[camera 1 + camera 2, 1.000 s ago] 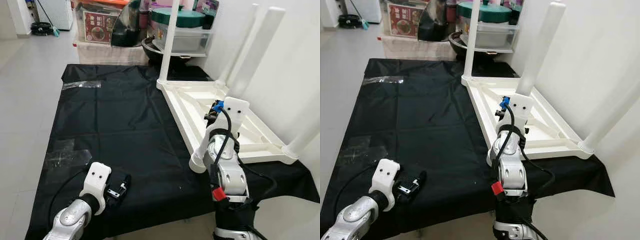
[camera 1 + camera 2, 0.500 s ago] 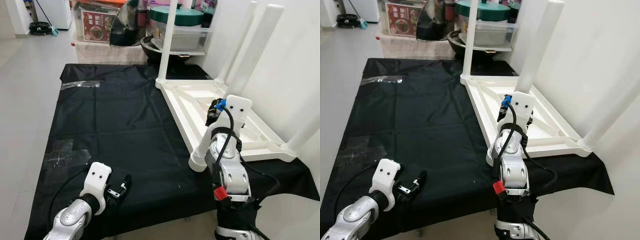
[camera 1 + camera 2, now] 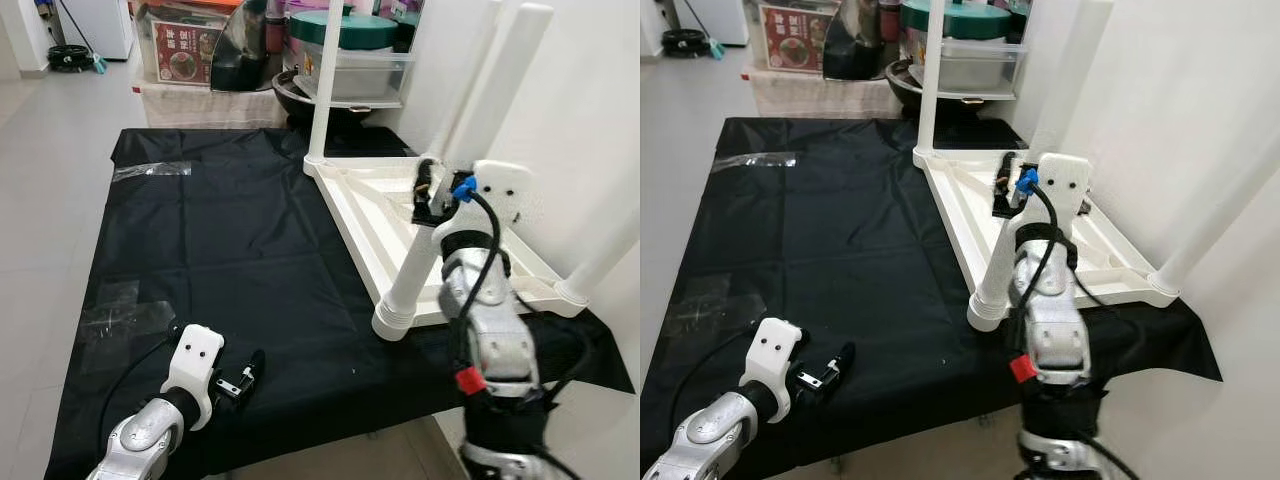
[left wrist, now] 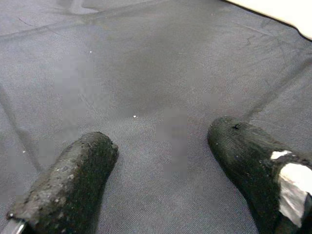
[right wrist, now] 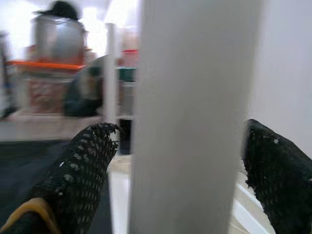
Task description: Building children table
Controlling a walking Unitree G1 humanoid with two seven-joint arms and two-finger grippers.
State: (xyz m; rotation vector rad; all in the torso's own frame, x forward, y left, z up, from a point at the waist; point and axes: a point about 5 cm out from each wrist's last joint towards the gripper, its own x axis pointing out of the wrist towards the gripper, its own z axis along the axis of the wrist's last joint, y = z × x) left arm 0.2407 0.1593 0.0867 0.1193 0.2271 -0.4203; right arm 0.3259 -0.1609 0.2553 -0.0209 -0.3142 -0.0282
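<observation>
A white children's table (image 3: 372,215) lies upside down on a black cloth (image 3: 220,240), its legs pointing up. The near-corner leg (image 3: 406,288) leans up from that corner. My right gripper (image 3: 428,195) is open partway up this leg, one black finger (image 5: 92,161) on either side of the white tube (image 5: 190,97), with a thin gap showing beside that finger. My left gripper (image 3: 247,373) rests low over the cloth at the near left, open, with only bare cloth (image 4: 161,97) between its fingers.
Another leg (image 3: 325,90) stands at the table's far corner and one (image 3: 600,262) at the right, by the white wall. Behind the cloth are a box (image 3: 190,50), a wok (image 3: 300,95) and a lidded bin (image 3: 350,45). Clear tape (image 3: 150,170) is stuck on the cloth.
My right arm has risen and the gripper has moved up the leg, from partway up to slightly higher on the tube. The left gripper has stayed put. The camera shifted slightly.
</observation>
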